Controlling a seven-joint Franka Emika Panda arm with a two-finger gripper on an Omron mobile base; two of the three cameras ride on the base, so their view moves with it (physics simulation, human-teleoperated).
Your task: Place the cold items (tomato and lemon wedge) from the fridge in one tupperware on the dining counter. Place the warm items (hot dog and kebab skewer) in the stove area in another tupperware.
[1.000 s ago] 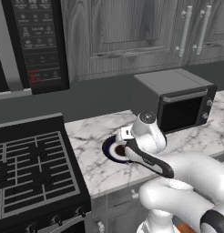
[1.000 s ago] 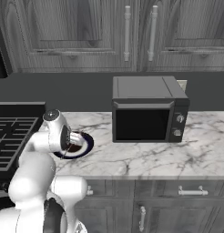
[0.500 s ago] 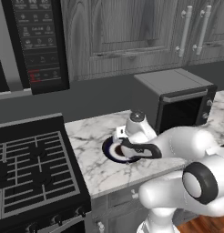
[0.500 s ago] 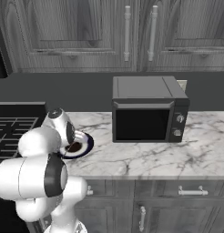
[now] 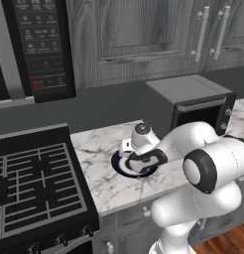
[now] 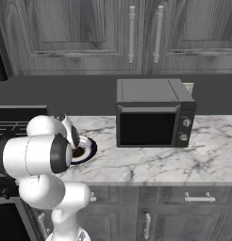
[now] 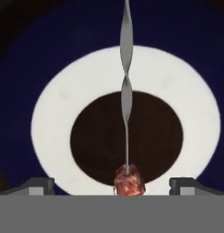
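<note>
Up close, the robot's hand hangs directly over a navy-rimmed plate (image 5: 120, 165) on the marble table (image 5: 104, 186), just right of the black range (image 5: 34, 178). Fingers (image 7: 113, 187) stand wide apart, one tip at each lower corner of the hand view, w/ the kebab skewer (image 7: 126, 113) running straight between them. Its thin twisted metal stick crosses the plate's white ring and dark centre; one red-brown chunk sits at the near end, btwn the tips. Nothing is clamped; whether either tip touches the skewer can't be told.

From the base cams, the white arm folds low over the table, wrist above the plate, hiding most of it. A dark toaster oven stands on the same table, well to the right of the plate. Grey wood cabinets (image 6: 89, 33) w/ bar handles line the wall above.
</note>
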